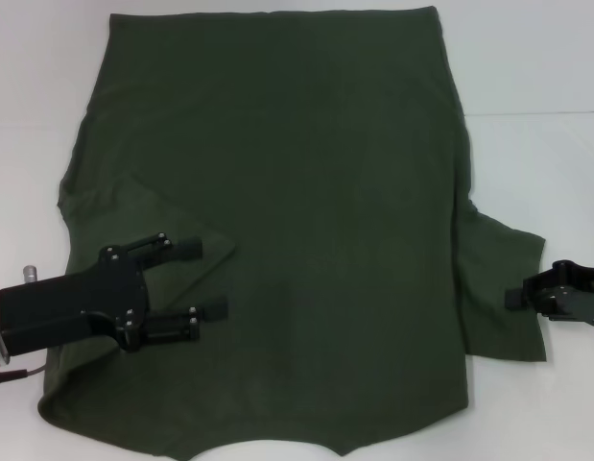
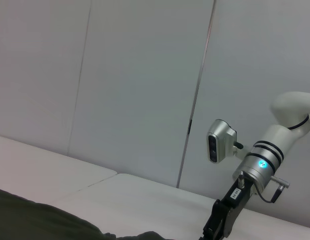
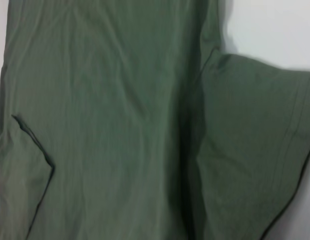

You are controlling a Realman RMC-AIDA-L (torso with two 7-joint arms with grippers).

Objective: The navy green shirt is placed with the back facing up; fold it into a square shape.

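The navy green shirt (image 1: 306,211) lies spread flat on the white table (image 1: 28,77) and fills most of the head view. Its left sleeve (image 1: 157,226) is folded inward onto the body. My left gripper (image 1: 204,279) is open and empty, hovering over that folded sleeve near the shirt's left edge. The right sleeve (image 1: 503,279) lies spread outward. My right gripper (image 1: 513,299) is at the outer edge of that sleeve, low over the table. The right wrist view shows the shirt (image 3: 109,125) and the right sleeve (image 3: 255,150) from above.
The left wrist view shows a grey panelled wall (image 2: 134,90), the white table (image 2: 144,200), a strip of shirt (image 2: 34,220) and my right arm (image 2: 260,165) farther off. Bare table lies on both sides of the shirt.
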